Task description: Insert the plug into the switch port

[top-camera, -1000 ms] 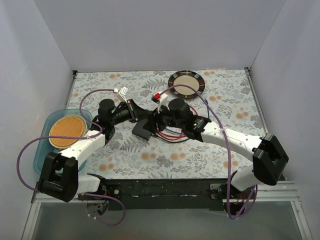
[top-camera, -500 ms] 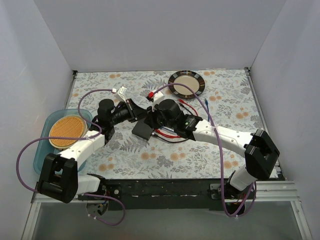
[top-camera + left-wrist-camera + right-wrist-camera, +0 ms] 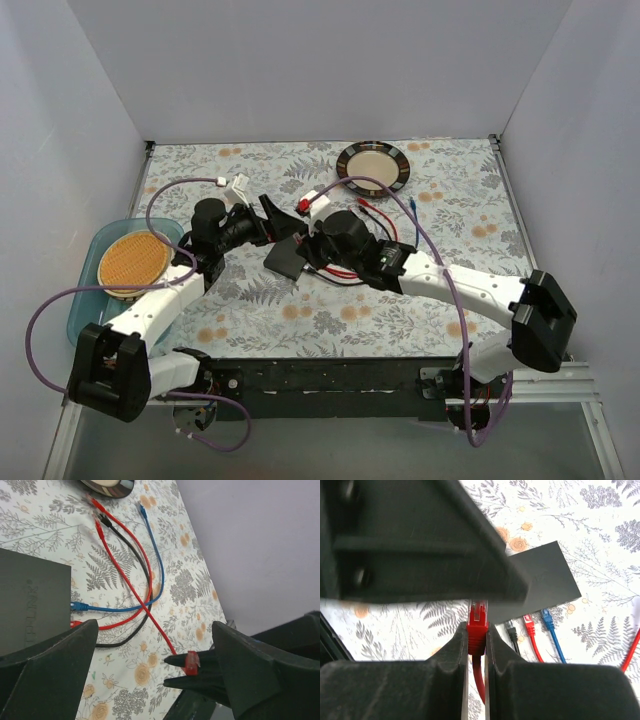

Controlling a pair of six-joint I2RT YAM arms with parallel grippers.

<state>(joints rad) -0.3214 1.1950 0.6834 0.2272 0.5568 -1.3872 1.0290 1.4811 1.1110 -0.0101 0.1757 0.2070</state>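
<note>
A hand-over above the table: the right pincer (image 3: pixel 476 630) has just pinched narrow on the red plug (image 3: pixel 477 617), gripping its body with the clip end poking out past the tips. The plug's red cable trails back between the fingers.

Directly around it, the left pincer (image 3: pixel 155 626) has sprung wide. One finger stands to either side of the right pincer's tips, touching nothing.

A second ago the roles were reversed: the left pincer was shut tight and the right was well open, only closing in. The right arm has barely moved over that second, while the left arm has shifted a little.

By the look of it the plug now belongs to the right arm alone, which frees it to carry the plug to the port.

Just beyond the right pincer's tips, and lower, the black switch (image 3: pixel 540 577) lies flat on the flowered cloth. Three leads (image 3: pixel 530 627), black, red and blue, sit side by side in ports along its edge. The plug is not yet in any port, and which port is free cannot be made out. Far beyond both pincers a round plate (image 3: pixel 372 163) sits near the back wall.
</note>
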